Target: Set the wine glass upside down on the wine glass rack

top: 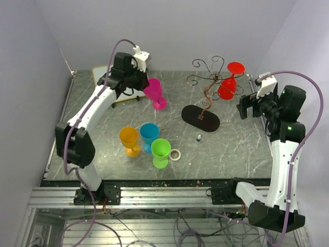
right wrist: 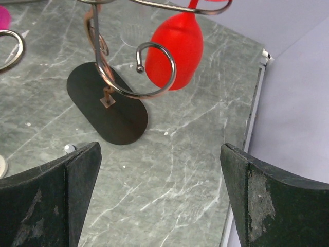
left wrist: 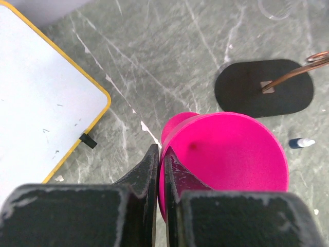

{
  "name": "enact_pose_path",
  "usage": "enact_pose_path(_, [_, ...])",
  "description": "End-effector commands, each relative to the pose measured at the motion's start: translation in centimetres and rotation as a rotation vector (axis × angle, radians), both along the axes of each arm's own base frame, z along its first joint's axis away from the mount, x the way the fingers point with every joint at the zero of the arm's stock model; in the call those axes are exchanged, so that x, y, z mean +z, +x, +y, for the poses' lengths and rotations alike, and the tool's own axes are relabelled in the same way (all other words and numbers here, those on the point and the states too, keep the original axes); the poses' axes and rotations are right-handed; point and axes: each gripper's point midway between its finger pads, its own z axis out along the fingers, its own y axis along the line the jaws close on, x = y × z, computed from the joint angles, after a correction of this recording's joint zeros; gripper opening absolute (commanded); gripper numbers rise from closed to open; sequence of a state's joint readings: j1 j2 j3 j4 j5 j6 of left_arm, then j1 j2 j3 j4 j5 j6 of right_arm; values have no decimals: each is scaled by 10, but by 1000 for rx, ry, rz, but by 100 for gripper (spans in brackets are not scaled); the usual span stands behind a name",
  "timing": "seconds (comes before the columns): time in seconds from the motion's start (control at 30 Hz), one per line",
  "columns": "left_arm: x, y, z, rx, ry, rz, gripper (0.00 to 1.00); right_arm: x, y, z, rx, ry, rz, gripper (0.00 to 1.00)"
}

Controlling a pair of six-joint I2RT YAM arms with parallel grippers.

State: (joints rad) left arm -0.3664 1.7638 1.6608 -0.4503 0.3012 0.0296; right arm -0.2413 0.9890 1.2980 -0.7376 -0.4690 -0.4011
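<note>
My left gripper is shut on the rim of a magenta wine glass and holds it tilted, foot downward, left of the rack. In the left wrist view the fingers pinch the rim of the magenta bowl. The wine glass rack is thin wire with curled hooks on a black oval base. A red glass hangs upside down on its right side and shows in the right wrist view. My right gripper is open and empty, right of the rack.
Orange, blue and green goblets stand upright at front centre. A tape ring and a small bottle lie nearby. A yellow-edged whiteboard lies at back left. The table's right edge is close to my right gripper.
</note>
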Motion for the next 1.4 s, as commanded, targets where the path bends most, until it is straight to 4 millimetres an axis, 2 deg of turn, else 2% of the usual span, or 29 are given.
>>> enact_pose_path(0.0, [71, -17, 14, -40, -131, -160, 7, 2, 3, -14, -75, -10, -25, 100])
enact_pose_path(0.07, [95, -27, 25, -38, -166, -205, 7, 3, 4, -14, -84, 6, -24, 100])
enact_pose_path(0.17, [126, -46, 36, -50, -190, -267, 7, 16, 8, -13, -95, 43, -41, 100])
enact_pose_path(0.37, [178, -87, 38, -108, -260, -297, 7, 37, 9, -16, -109, 72, -65, 100])
enact_pose_path(0.53, [220, -117, 29, -165, -399, -334, 7, 46, 10, 5, 9, 122, -67, 100])
enact_pose_path(0.63, [237, -126, 23, -190, -492, -326, 7, 68, 15, 25, 118, 192, -85, 99])
enact_pose_path(0.8, [251, -131, 21, -178, -574, -306, 7, 121, 18, 65, 313, 382, -135, 94])
enact_pose_path(0.93, [258, -132, 18, -160, -647, -252, 7, 142, 25, 100, 409, 498, -129, 90])
enact_pose_path(1.13, [253, -125, 13, -164, -678, -210, 7, 146, 41, 138, 487, 604, -78, 85])
enact_pose_path(1.37, [264, -116, 13, -179, -602, -329, 7, 137, 49, 190, 583, 673, 2, 80])
